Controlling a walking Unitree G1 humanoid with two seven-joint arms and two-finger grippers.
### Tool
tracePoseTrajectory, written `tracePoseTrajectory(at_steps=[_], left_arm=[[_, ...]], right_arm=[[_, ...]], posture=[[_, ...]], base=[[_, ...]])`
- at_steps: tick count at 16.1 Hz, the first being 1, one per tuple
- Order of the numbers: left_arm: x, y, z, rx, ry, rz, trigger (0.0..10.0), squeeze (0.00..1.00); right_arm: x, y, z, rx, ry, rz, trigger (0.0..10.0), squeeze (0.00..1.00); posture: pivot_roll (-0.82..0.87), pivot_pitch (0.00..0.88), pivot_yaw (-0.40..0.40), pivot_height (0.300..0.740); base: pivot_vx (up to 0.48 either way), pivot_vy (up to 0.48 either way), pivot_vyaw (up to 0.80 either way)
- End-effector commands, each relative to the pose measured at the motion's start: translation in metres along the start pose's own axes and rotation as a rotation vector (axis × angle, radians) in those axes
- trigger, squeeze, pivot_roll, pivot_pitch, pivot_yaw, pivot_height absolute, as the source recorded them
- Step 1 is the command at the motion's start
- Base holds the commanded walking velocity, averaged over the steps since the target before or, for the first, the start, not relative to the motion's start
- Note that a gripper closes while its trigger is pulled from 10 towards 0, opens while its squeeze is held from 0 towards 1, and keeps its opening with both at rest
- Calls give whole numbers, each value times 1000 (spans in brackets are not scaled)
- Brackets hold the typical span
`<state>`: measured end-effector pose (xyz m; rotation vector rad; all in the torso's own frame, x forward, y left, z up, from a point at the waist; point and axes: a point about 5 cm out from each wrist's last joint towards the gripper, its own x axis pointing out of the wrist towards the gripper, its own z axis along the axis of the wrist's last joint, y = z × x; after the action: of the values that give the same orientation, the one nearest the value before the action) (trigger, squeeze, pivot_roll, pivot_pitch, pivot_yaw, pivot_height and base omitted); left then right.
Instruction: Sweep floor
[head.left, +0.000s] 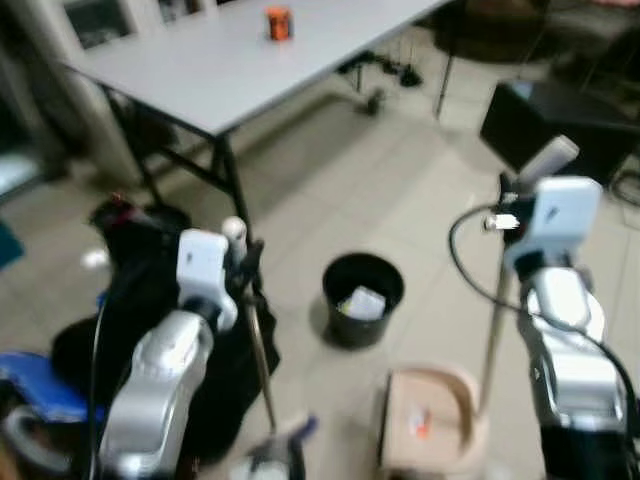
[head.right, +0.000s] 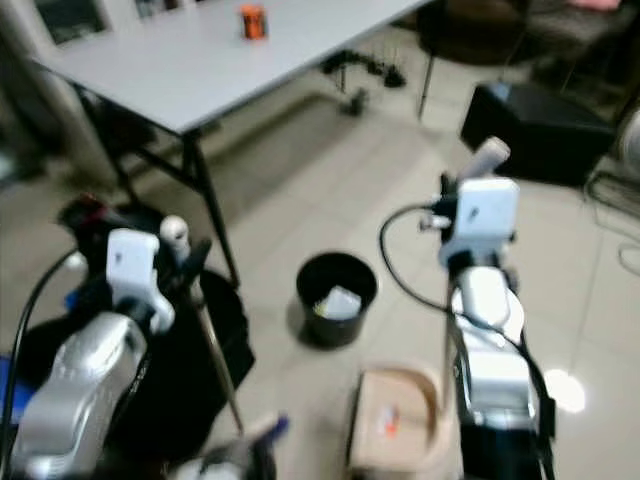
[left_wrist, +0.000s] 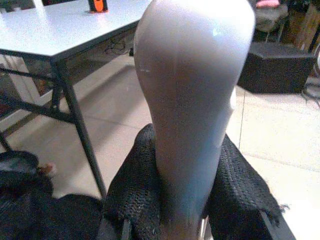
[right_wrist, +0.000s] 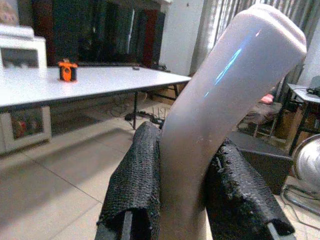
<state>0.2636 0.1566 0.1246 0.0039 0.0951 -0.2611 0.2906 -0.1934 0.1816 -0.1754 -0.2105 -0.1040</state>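
My left gripper (head.left: 240, 262) is shut on the white grip of a broom (left_wrist: 195, 100), its black fingers (left_wrist: 134, 195) pressed to both sides. The broom's thin shaft (head.left: 262, 370) slants down to its head (head.left: 285, 440) on the floor near my feet. My right gripper (head.left: 515, 195) is shut on the pale curved handle (right_wrist: 220, 115) of a long-handled dustpan. The beige pan (head.left: 430, 420) rests on the tiles below, with a small orange scrap inside it.
A black bin (head.left: 362, 298) with crumpled paper stands on the tiled floor between the arms. Behind it is a white folding table (head.left: 250, 55) with an orange object (head.left: 278, 22) on top. A black bag (head.left: 130, 290) lies at the left, a black box (head.left: 560, 125) at the far right.
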Motion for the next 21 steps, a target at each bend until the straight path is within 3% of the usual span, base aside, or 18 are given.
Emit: tracePoseTrajectory(at_steps=[1,3,6,8,15,21], left_arm=[[2,-2,11,19,-35,-20,10000,0],[3,-3,12,22,-39,-30,10000,0],[5,-3,11,25,-31,-29,10000,0],[8,-3,10,27,-32,-24,10000,0],[21,-5,19,52,-71,-21,10000,0],[22,-6,18,54,-75,-10,10000,0]], right_arm=[[-2,-2,6,-29,-10,-4,10000,0],[-3,-5,7,-34,-11,-16,10000,0],[-7,-11,3,56,42,-85,10000,0],[-9,-12,3,8,42,-78,10000,0],[1,-13,6,0,39,-75,10000,0],[5,-5,7,-58,50,9,10000,0]], posture=[[4,64,39,740],[6,68,45,740],[-4,59,60,740],[-1,39,49,740],[0,19,47,740],[-2,32,29,740]], base=[[0,0,0],[0,0,0],[0,0,-533],[0,0,-800],[0,0,-800],[0,-297,0]])
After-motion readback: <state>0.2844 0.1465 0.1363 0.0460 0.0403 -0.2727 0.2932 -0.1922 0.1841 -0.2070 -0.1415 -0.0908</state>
